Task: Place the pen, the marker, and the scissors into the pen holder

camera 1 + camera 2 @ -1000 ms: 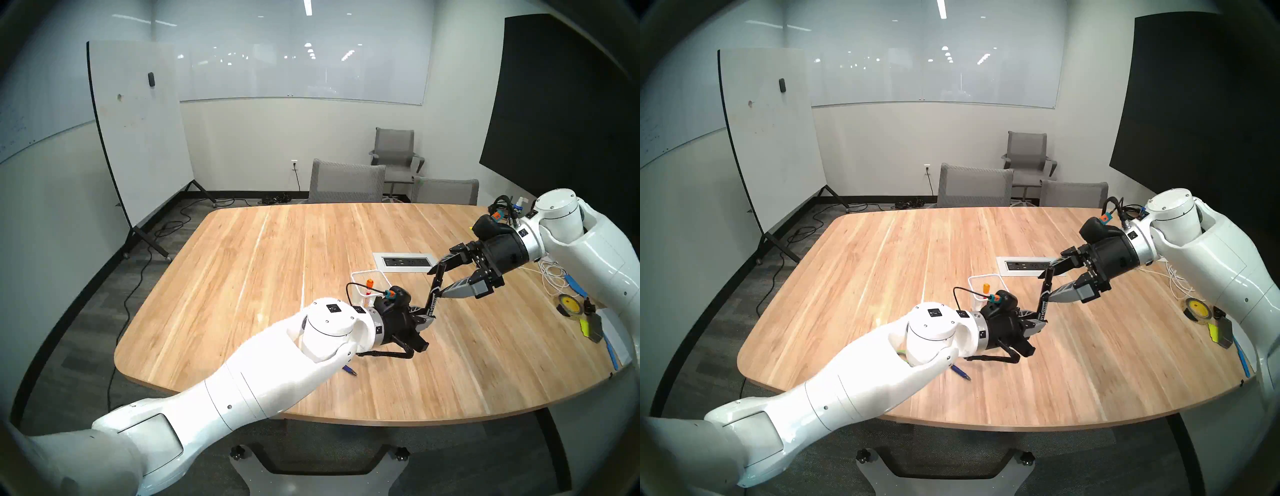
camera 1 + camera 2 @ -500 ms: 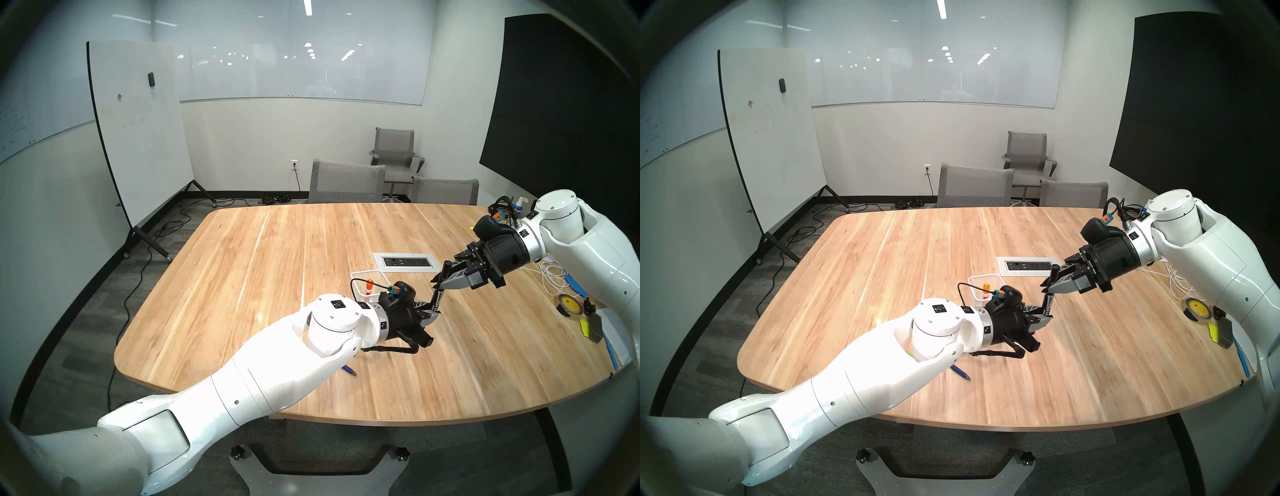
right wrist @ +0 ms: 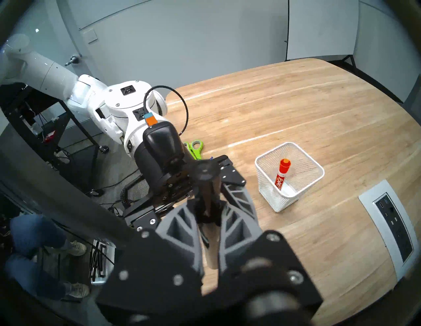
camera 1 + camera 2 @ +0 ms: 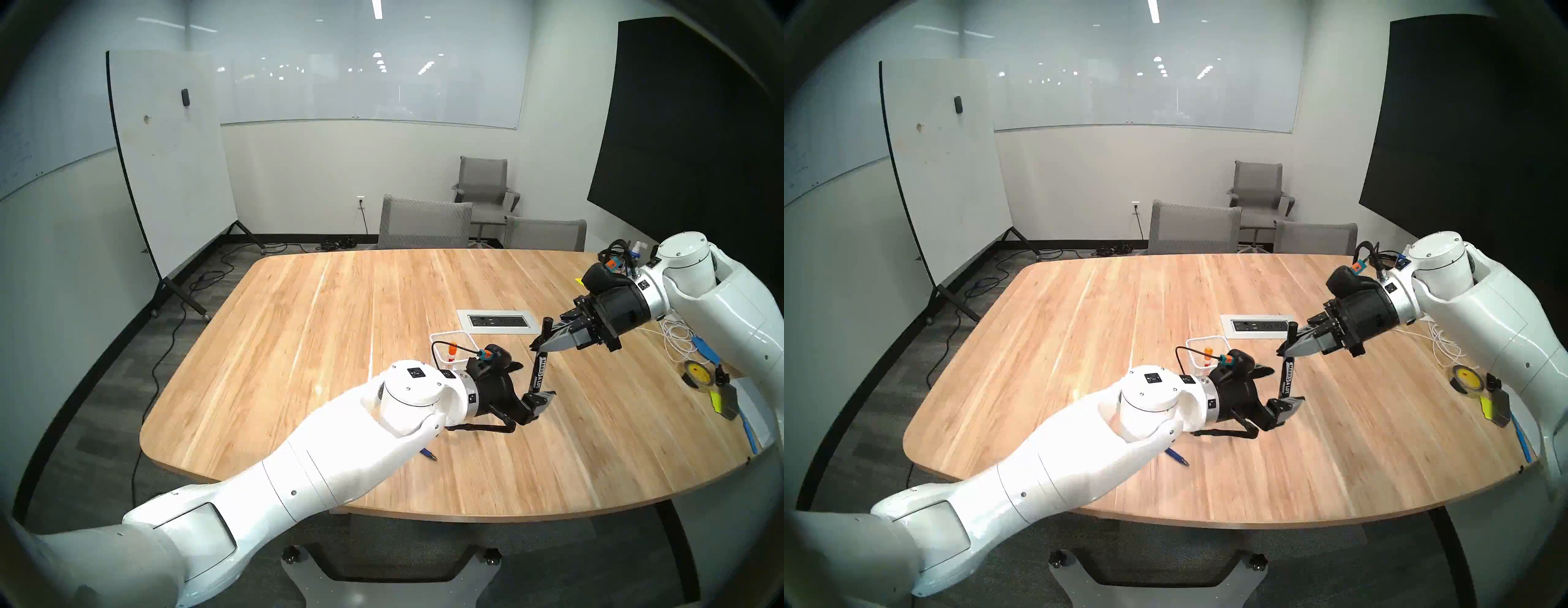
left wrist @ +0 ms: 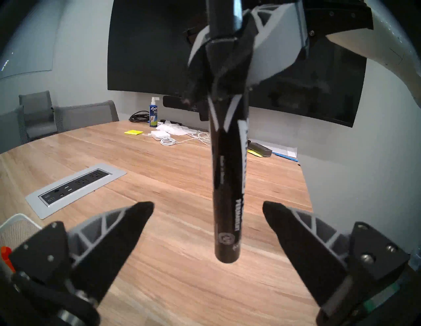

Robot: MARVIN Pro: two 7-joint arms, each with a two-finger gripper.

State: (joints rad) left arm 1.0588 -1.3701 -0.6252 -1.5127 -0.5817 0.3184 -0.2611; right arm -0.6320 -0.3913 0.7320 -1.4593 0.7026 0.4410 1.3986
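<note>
Above the table [image 4: 551,446], the right pincer [image 4: 547,342] grips the marker [image 4: 539,368] (upright), its base between the open left pincer [image 5: 207,208].

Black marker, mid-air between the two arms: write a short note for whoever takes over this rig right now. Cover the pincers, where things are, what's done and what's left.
Right pincer: shut on the upper part of the black marker, which hangs above the table.
Left pincer: open, with a finger on either side of the marker's lower end, neither touching it.
Pen holder: upright on the table, with an orange-capped marker inside.
Pen: on the table near the front edge, partly under the left arm.
Scissors: on the table behind the left wrist.
Left: black marker, pen and scissors into the holder.
</note>
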